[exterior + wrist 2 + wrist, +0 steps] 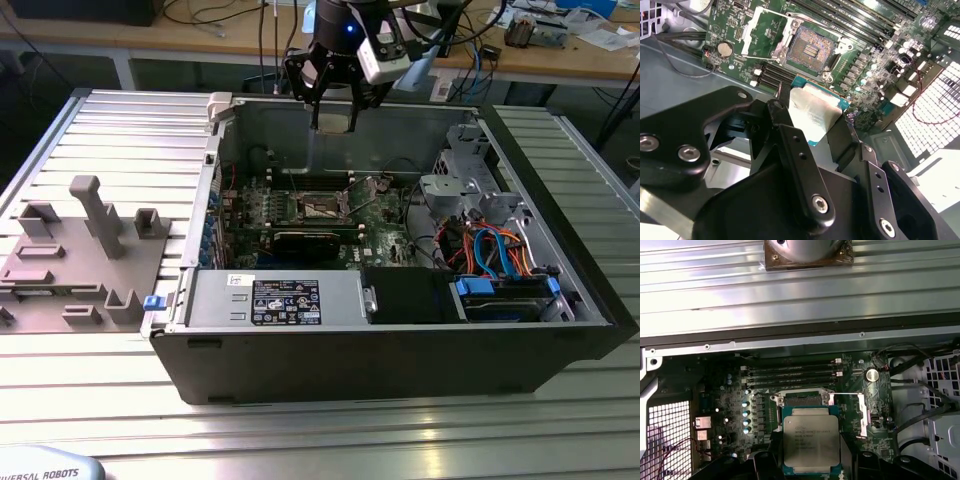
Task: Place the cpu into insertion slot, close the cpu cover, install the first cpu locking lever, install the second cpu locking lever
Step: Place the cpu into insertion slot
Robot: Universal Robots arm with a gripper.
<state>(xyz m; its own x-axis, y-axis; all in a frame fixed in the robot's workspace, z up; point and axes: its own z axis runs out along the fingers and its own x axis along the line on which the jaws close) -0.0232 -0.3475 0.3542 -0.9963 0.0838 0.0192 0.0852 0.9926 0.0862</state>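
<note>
First step, I judge: the claw (pixel 809 124) grips the cpu (pixel 815 107) above the board (pixel 730 25); in the exterior view the bare insertion slot (pixel 325 207) sits at six o'clock from the claw. Seating calls for squaring chip to socket.

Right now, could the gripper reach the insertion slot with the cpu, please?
Probably yes: the gripper holds the cpu above the motherboard, the cpu cover is swung open, and the insertion slot lies uncovered.
</note>
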